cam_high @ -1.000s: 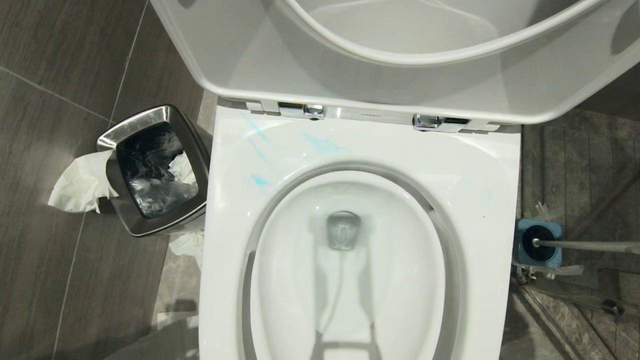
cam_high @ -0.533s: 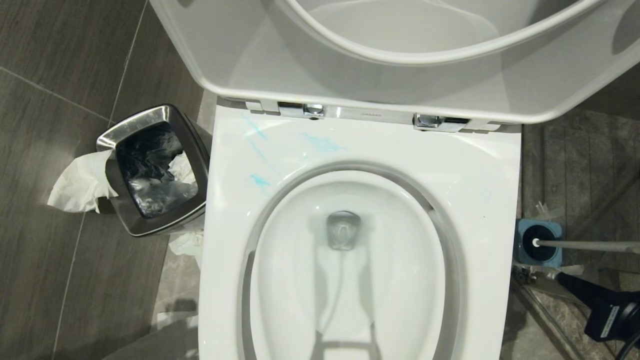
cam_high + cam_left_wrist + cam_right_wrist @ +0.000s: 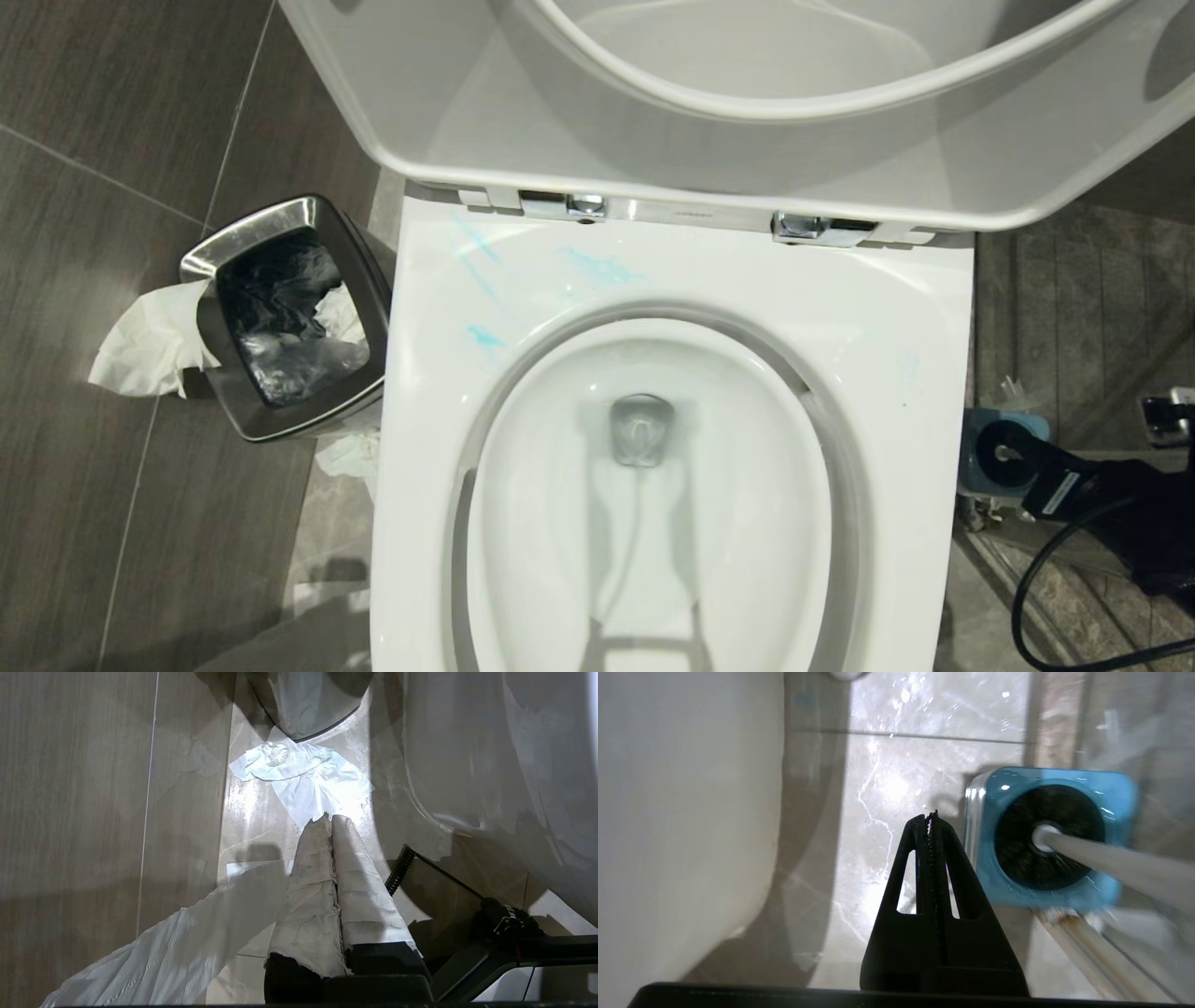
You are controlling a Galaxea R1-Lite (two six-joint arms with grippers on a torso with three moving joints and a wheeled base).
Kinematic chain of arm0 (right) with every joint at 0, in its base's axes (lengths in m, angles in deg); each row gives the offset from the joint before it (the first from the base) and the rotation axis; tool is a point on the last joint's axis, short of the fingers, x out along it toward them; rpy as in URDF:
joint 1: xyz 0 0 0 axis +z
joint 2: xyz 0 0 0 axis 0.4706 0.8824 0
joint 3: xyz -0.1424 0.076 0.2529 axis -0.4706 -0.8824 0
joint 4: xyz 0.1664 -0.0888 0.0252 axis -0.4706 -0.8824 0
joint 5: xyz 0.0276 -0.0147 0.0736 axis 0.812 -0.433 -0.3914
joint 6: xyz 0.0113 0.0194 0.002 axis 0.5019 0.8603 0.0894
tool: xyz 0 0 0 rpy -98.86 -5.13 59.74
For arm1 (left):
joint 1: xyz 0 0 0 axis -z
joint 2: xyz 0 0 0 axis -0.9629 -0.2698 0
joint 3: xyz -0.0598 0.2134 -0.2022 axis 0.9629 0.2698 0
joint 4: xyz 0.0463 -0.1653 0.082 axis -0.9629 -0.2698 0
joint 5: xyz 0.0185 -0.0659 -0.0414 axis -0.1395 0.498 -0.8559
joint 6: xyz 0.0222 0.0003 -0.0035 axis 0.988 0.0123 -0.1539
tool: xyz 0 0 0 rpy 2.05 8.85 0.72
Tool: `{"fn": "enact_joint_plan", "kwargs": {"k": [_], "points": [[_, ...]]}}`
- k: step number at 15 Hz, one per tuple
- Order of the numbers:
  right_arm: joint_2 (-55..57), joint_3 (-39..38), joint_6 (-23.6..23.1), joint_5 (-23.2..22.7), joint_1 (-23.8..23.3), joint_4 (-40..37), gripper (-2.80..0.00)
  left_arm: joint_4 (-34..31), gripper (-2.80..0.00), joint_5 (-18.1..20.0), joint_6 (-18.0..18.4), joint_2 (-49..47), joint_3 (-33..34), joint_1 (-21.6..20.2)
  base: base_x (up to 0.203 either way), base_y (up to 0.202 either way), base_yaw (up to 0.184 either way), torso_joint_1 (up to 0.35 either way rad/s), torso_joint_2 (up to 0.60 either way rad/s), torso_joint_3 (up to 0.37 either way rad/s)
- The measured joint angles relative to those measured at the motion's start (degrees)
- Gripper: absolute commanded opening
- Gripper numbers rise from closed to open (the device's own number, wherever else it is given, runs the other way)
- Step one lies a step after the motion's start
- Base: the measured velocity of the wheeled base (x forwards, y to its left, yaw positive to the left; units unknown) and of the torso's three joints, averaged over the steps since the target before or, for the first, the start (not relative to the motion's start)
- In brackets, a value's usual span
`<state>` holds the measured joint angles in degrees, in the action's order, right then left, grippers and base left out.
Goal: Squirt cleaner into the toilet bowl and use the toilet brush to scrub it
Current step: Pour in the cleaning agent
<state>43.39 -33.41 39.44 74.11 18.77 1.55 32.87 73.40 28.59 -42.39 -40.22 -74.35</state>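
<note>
- Toilet brush [image 3: 1069,847] standing head-down in its blue holder [image 3: 1115,798] on the floor, right of the toilet bowl [image 3: 896,308]; handle leaning away.
- Right end effector [image 3: 930,817] pressed together, empty, just beside the holder; likely to knock holder or handle over unless spread first.
- Slanted, slim handle: risk of slipping or dragging the holder along on the lift.
- Turquoise cleaner [image 3: 602,269] smeared on the rim, barely any seen in the water; risk of scrubbing a bowl short of cleaner.
- Left end effector [image 3: 329,823] closed, wrapped in paper, low by tissue [image 3: 303,777] on the floor; snag risk.
</note>
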Motion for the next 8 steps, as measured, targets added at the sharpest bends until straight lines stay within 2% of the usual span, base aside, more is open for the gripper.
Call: {"fn": "enact_joint_plan", "kwargs": {"k": [3,5,8], "points": [[8.72,4.33,-3.94,-6.81,-0.78,2.7,-2.8,0.02,-2.8,0.0,0.02,0.0,0.0,0.0,0.0,0.0,0.0,0.0,0.0,0.0],[11.88,8.09,-4.7,-9.39,-0.89,2.87,-2.8,0.01,-2.8,0.01,0.04,0.0,0.0,0.0,0.0,0.0,0.0,0.0,0.0,0.0],[14.55,11.12,-5.43,-15.6,-0.83,2.9,-2.8,0.0,-2.8,0.0,-0.04,0.0,0.0,0.0,0.0,0.0,0.0,0.0,0.0,0.0]]}}
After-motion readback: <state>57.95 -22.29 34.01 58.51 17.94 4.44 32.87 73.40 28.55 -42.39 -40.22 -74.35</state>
